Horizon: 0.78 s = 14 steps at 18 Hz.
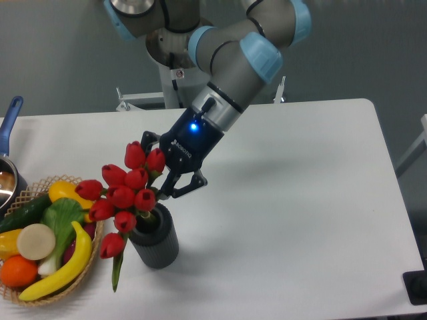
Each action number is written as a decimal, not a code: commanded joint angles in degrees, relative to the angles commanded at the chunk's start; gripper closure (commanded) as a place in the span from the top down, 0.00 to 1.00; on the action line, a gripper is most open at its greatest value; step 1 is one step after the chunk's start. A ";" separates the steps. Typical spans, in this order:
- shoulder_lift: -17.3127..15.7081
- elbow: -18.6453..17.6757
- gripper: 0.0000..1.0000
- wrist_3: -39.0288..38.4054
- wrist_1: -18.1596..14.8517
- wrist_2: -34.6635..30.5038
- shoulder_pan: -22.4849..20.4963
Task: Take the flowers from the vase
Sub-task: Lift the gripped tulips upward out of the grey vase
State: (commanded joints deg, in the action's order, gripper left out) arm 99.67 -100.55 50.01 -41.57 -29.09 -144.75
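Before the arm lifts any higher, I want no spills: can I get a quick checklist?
1. Gripper closed on the flowers: ok, the bunch hangs from it.
2. Stems free of the vase: cannot tell, the buds hide the mouth.
3. Vase upright on the table: ok.
4. Bunch hanging straight: not ok, it leans left with one stem trailing low.
5. Wicker basket clear of the bunch: not ok, buds overhang its rim.

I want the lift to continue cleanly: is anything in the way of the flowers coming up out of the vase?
Nothing visible blocks them. The end effector grips the flowers above the vase, and only open space lies above. The wicker basket sits beside them.
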 joint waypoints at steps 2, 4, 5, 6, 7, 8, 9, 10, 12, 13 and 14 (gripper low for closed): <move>-0.27 0.00 0.31 -0.44 0.00 0.09 0.00; -0.71 0.17 0.28 -0.70 0.00 0.17 -0.18; -0.71 0.61 0.27 -0.97 0.00 0.44 -0.18; -0.71 1.14 0.27 -1.41 0.00 0.79 -0.18; -0.71 1.58 0.27 -1.58 0.00 1.05 -0.18; -0.97 1.93 0.27 -1.76 0.00 1.32 -0.27; -1.23 2.02 0.27 -2.11 0.00 1.49 -0.27; -1.50 2.11 0.25 -2.90 0.00 1.49 -0.27; -2.02 2.28 0.24 -3.34 0.00 1.58 -0.36; -2.20 2.46 0.24 -3.43 0.00 1.58 -0.44; -2.29 2.55 0.24 -3.87 0.00 1.58 -0.53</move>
State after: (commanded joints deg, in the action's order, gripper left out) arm 97.38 -98.00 46.15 -41.57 -27.51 -145.28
